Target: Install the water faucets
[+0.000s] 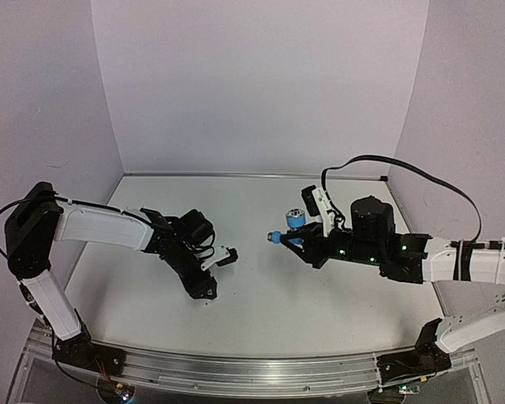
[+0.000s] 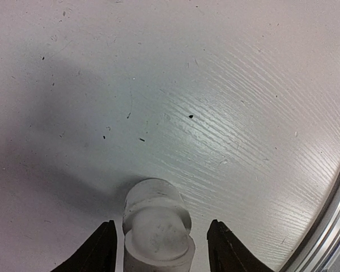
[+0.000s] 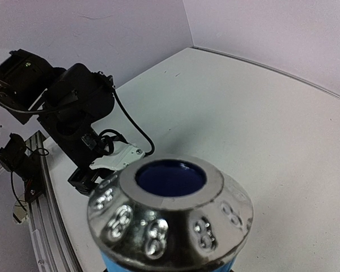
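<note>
Now, white fitting (image 2: 157, 226) between left jaws — untouched, blue tap (image 3: 170, 221) held

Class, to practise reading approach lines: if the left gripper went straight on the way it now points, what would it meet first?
The white fitting, sitting between the open fingers of the left gripper; the table lies right behind it. How near the fingers are to the table is unclear.

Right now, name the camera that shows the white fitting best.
Left wrist: the white fitting sits close, unblocked, inside the left gripper. From the top that gripper hides it; right wrist cannot resolve it.
</note>
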Controlling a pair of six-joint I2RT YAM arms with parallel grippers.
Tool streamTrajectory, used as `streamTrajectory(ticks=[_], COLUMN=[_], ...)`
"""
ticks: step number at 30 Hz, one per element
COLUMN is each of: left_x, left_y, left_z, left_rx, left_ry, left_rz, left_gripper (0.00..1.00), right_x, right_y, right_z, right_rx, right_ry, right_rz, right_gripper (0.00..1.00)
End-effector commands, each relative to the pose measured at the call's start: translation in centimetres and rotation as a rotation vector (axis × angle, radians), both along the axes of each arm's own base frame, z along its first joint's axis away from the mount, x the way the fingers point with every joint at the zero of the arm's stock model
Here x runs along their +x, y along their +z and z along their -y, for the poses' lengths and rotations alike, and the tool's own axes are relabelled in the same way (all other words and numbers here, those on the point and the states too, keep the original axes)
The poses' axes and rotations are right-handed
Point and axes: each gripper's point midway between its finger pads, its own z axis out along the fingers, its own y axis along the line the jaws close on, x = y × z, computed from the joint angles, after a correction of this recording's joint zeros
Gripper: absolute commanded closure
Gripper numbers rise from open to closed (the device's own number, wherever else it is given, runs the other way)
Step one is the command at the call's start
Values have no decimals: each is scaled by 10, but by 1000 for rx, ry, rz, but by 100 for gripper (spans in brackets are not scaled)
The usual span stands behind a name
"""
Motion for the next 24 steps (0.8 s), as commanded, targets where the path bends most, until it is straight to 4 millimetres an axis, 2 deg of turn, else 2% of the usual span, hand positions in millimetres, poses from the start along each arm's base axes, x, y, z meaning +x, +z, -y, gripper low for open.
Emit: streamTrajectory(ticks=[1,8,17,24], left_x=[8,4,0,4], left_y=[9,4,-4,-5], left_z=[8,10,8,7], left_rx=[6,13,40,59], left_ry=[-16,-24,-25,-15], left_rz=[30,6,-12,6], left_gripper=[47,43,52,47], right_x=[1,1,0,0], right_y=[32,32,30,29], right_z=[-4,-3,-3,-2], right_rx=[67,66,66,65], right_ry=[0,-1,0,-3], right_rz=[60,59,55,53], right_gripper=[100,100,100,100])
